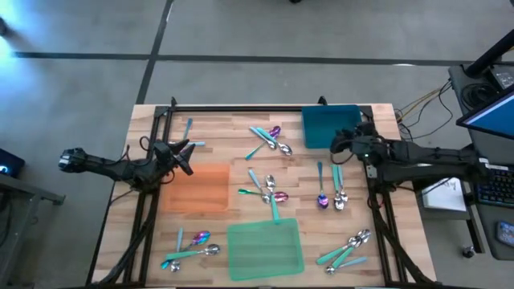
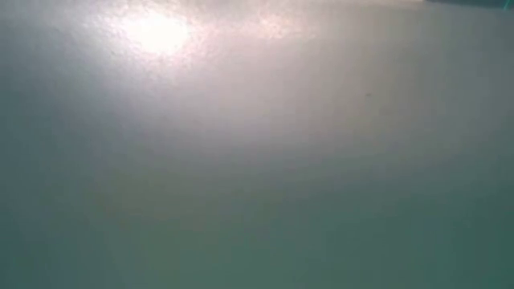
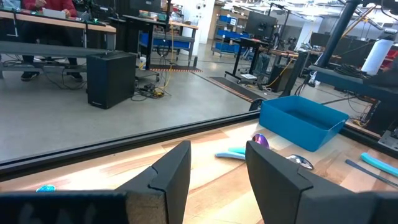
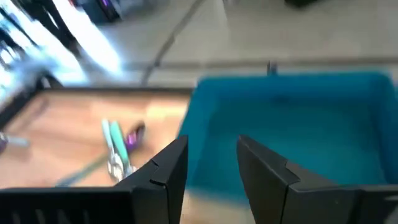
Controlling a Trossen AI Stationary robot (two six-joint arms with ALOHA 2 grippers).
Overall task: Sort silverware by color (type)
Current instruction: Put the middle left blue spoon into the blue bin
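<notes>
Table (image 1: 217, 120) of pale wood planks carries, from largest to smallest, a green mat (image 1: 265, 249) at six o'clock, an orange mat (image 1: 197, 187) at nine, a teal bin (image 1: 325, 126) at one, and the silverware (image 1: 269, 193) scattered in small clusters around them; no readable writing shows on any of it. Spoons with shiny silver or purple heads and thin teal or pale blue handles lie flat at mixed angles, the pair near three o'clock running roughly twelve-to-six with heads toward six. Left gripper (image 1: 183, 155) hangs at ten o'clock above the orange mat and right gripper (image 1: 337, 143) at the bin's near edge, both with jaws parted and empty.
</notes>
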